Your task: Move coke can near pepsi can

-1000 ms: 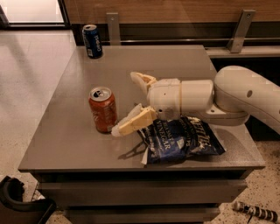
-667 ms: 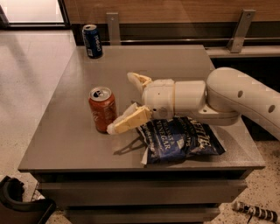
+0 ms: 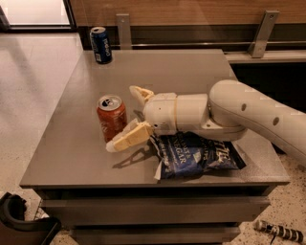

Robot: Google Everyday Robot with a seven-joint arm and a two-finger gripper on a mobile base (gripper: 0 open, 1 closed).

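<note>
as fingers (image 3: 130,138) gape wide, gripper (image 3: 122,117) sits nr coke can (image 3: 111,118); no grip

Grey bench (image 3: 191,72): flat matte top, stacked shelf-like tiers below front edge.
Blue chip bag (image 3: 196,155): lies flat, crumpled, near front edge, right of middle, toward front right corner; white lettering, unreadable.
Gripper (image 3: 125,117): over bench middle, just left of bag, fingers spread.
Wooden wall panel (image 3: 191,12) behind back edge.
Two metal brackets on wall: one (image 3: 124,31) near back left corner, other (image 3: 262,33) beyond back right corner.
Pale speckled floor (image 3: 33,81) left of bench.
Dark curved object (image 3: 19,220) on floor below front left corner.
Black-and-white striped rod (image 3: 279,230) on floor below front right corner.
</note>
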